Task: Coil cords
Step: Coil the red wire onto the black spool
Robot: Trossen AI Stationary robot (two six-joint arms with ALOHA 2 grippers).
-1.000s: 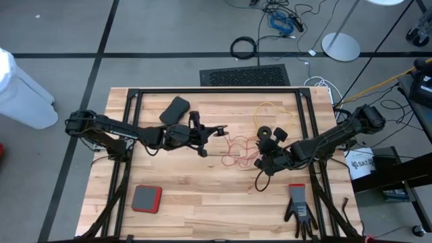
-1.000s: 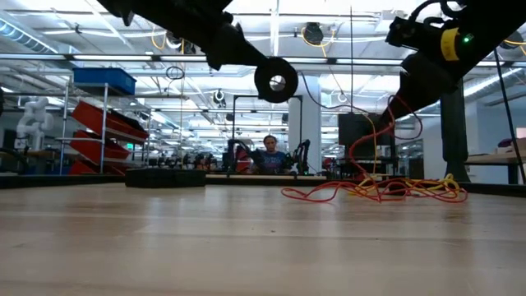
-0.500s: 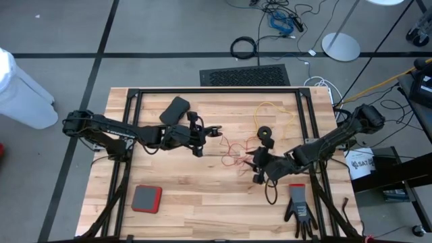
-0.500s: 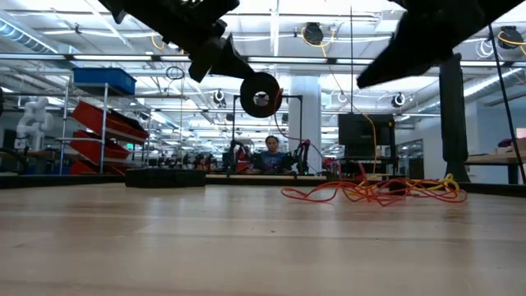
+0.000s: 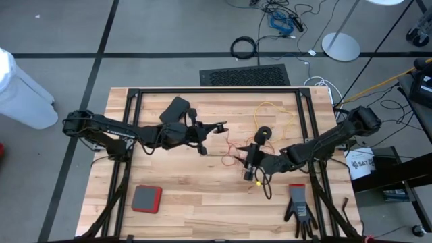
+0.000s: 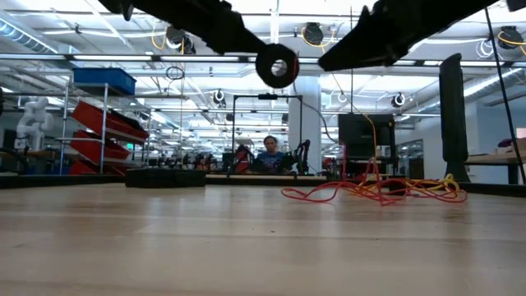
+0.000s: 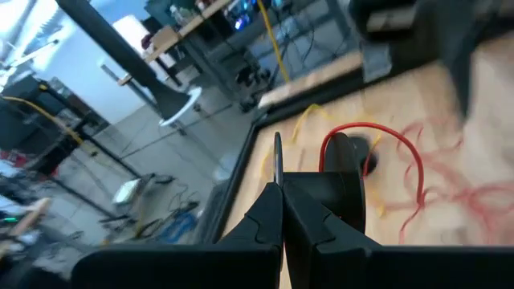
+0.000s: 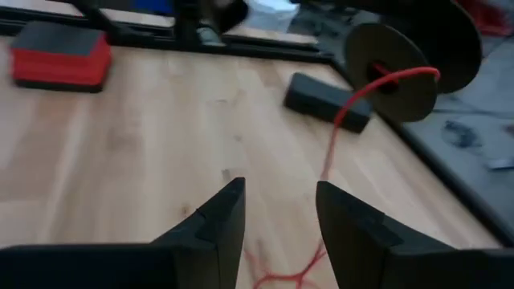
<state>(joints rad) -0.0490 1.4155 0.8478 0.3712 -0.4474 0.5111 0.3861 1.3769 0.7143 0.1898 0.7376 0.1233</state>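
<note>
the red cord (image 5: 233, 150) lies loose on the table between the grippers, running up to a black reel (image 6: 276, 66) clamped in the left gripper (image 5: 214, 127) and held aloft. the right gripper (image 5: 250, 164), fingers apart and empty, hovers well above the tangle. it should pinch one strand near the reel and feed it with light tension, clear of the yellow cord (image 5: 273, 111) beyond.

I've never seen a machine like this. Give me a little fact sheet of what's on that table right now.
Left gripper: jaws shut on the reel, held up off the table
Red cord: runs from that reel down to the tangle
Right gripper: jaws open, empty, over the tangle
Tangle: red and yellow cord loose on the wood
Second reel: lying on the table
Also there: red block, glove
</note>
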